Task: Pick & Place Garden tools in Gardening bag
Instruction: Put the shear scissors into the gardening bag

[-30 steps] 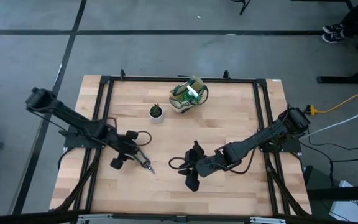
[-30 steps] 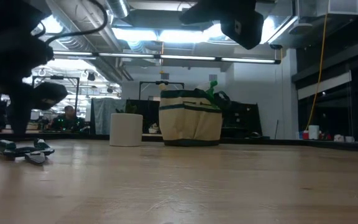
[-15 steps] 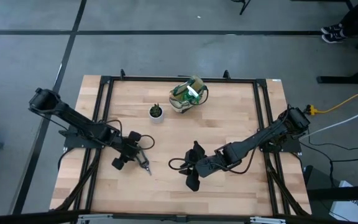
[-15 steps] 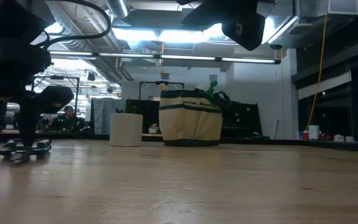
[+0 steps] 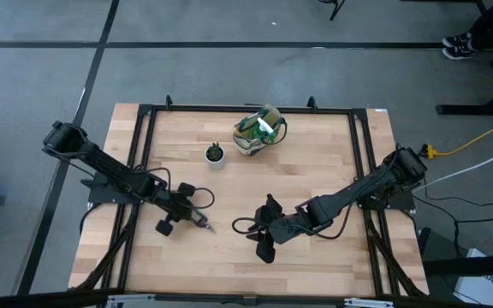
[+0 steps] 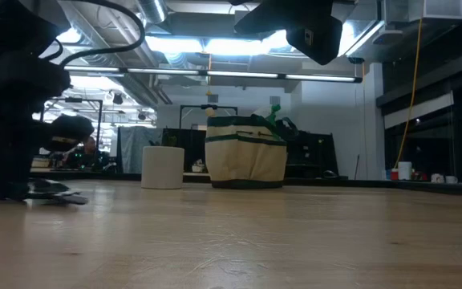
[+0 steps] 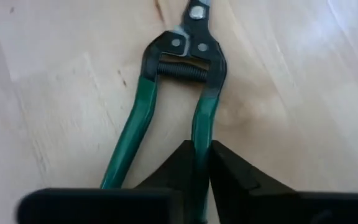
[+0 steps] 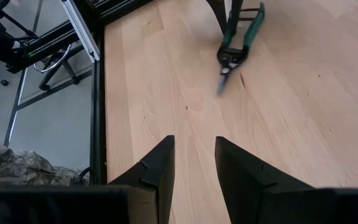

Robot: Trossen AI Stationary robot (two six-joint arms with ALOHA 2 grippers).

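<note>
Left of centre in the overhead frame, the left gripper [image 5: 188,217] sat low over the pruning shears [image 5: 202,224], which lay flat on the wooden table [image 5: 332,162]. Its fingers [image 7: 178,167] were pinched narrow on one green handle only, the other handle splaying free beside them. The shears' long axis ran on from the gripper, blade tip pointing away. The gardening bag [image 5: 258,130] stood well apart toward the upper middle. The right gripper [image 5: 262,238] waited near centre, fingers parted and empty.
</note>
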